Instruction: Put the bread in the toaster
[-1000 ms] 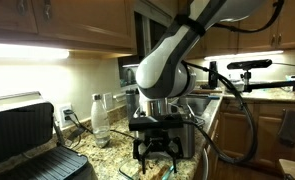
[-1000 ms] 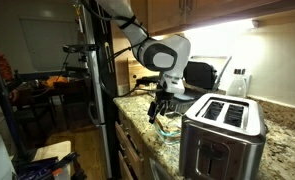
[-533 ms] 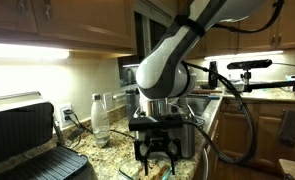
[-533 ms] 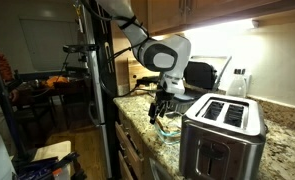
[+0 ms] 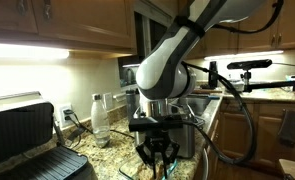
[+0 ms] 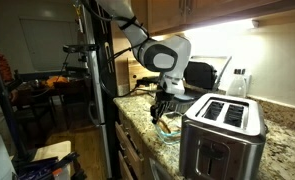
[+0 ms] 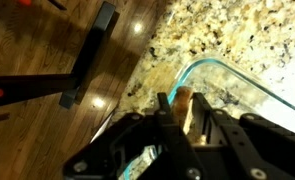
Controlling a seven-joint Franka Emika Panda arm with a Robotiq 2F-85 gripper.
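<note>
The bread [image 7: 185, 108], a tan slice standing on edge, sits between my gripper's [image 7: 183, 101] two black fingers [image 7: 165, 106], which are still closing around it. It is low inside a clear glass dish [image 7: 229, 72] on the granite counter. In both exterior views the gripper [image 5: 157, 156] [image 6: 161, 111] points straight down at the counter, fingers drawing together. The brushed steel toaster [image 6: 223, 132], with two slots on top, stands on the counter just beside the dish [image 6: 168, 129], nearer the camera.
A black-and-silver contact grill [image 5: 25, 140] stands open on the counter, with a clear bottle [image 5: 99, 118] behind it. The counter edge [image 7: 152, 55] drops to a wood floor [image 7: 37, 45], where a black stand leg [image 7: 91, 55] rests. Cabinets hang overhead.
The fingers stood wide apart a second ago and are now closing around the bread. The arm itself has stayed in place over the dish.
</note>
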